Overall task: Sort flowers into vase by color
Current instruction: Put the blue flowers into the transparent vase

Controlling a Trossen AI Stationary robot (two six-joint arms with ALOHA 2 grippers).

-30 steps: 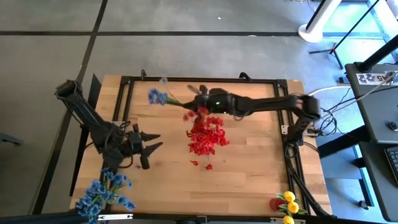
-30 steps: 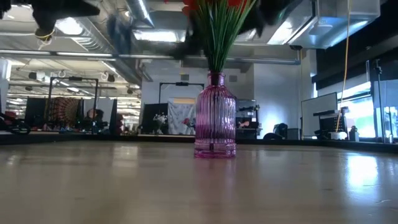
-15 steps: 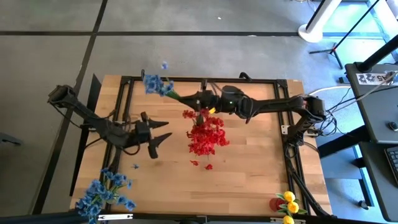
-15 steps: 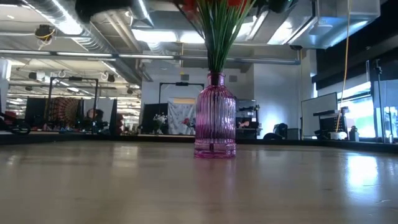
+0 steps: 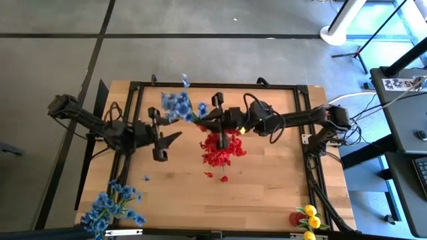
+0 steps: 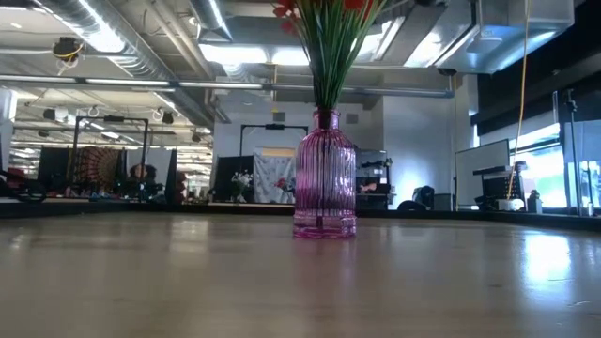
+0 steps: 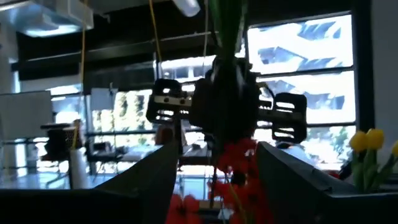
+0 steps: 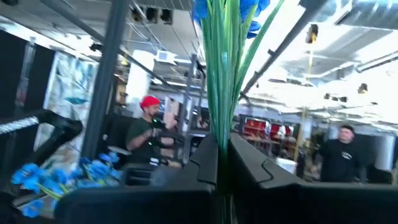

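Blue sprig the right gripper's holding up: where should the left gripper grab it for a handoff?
Probably the bare green stem, from the side, between the right gripper and the blue blossoms. The blossoms look too soft to pinch. The left gripper is open nearby.

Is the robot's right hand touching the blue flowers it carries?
Touching: the right wrist view shows the right gripper shut on the blue flowers' green stems.

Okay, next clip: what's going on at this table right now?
The right gripper holds a blue flower sprig by its green stems, above the far middle of the table, its fingers shut on them. The left gripper hangs open just left of it, holding nothing. A purple vase at mid-table already holds red flowers. More blue flowers sit at the near left corner, yellow flowers at the near right.
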